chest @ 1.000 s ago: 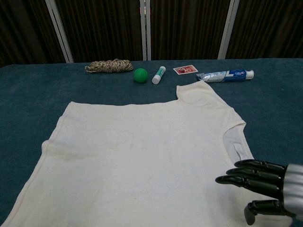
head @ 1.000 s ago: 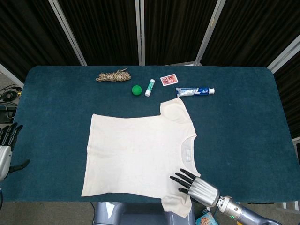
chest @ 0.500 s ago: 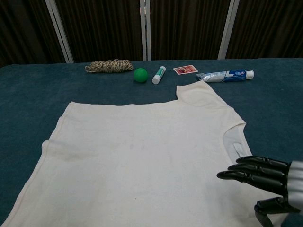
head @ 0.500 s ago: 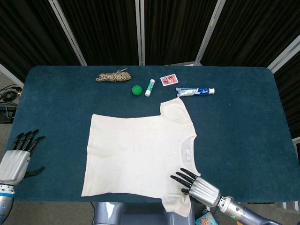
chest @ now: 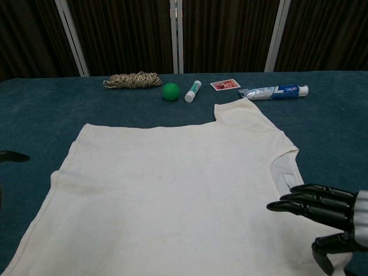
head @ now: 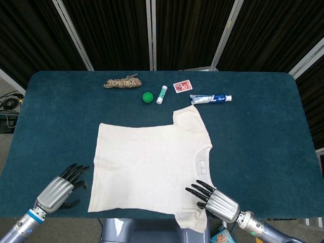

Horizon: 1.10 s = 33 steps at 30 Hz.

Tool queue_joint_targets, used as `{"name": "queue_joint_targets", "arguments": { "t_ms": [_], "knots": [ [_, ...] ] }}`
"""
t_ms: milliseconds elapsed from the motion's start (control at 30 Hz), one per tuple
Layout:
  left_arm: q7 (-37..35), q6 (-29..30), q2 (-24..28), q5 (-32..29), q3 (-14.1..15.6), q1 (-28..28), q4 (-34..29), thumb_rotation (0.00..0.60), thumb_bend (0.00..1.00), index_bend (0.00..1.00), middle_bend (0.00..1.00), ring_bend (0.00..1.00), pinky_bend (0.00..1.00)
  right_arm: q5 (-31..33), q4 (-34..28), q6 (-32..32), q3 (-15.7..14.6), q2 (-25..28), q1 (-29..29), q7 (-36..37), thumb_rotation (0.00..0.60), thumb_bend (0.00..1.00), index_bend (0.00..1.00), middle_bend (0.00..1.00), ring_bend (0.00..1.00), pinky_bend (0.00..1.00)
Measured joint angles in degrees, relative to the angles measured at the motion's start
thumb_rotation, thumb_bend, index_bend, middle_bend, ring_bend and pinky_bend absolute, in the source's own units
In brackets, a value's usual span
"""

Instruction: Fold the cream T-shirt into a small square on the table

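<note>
Two hands are hovering at the near edge of the table (head: 263,126), both open and holding nothing.

My right hand (head: 212,198) is reaching with its fingers (chest: 305,202) spread over the near sleeve of the cream T-shirt (head: 152,167), just by the collar; whether they are touching the cloth I cannot tell. My left hand (head: 61,187) is hovering beside the shirt's hem end, apart from the fabric, its dark fingers stretched toward it. The T-shirt is lying flat and unfolded in the middle of the blue table, collar toward my right, hem toward my left. Beyond it, along the far side, are sitting a coil of rope (head: 122,81), a green ball (head: 147,97), a white tube (head: 161,94), a red card (head: 181,86) and a toothpaste tube (head: 210,98), the last just beside the far sleeve.
</note>
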Motion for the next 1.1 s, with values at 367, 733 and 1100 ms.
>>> {"name": "queue_joint_targets", "arguments": {
  "t_ms": [367,733,1100],
  "knots": [
    [-0.9,-2.6,-5.2,0.8,3.1,-0.5,6.9,0.6,0.3,0.43,0.0,0.0,0.0,0.5,1.4,0.8,-0.4,-0.6,-0.5,1.2,0.6,0.46,0.74,0.03,0.0,0.0],
    [-2.5,-1.8,-9.1,1.6,4.9,-0.6,11.4,0.6,0.29,0.45,0.0,0.0,0.0,0.7,2.3,1.2,-0.7,-0.9,-0.5,1.7,0.6,0.46,0.74,0.03,0.0,0.0],
    [-2.7,-0.4,-11.2,1.4,5.7,-0.1,14.3,0.6,0.29,0.47,0.0,0.0,0.0,0.7,2.8,1.8,-0.8,-1.2,-0.6,1.9,0.6,0.46,0.74,0.03,0.0,0.0]
  ]
}}
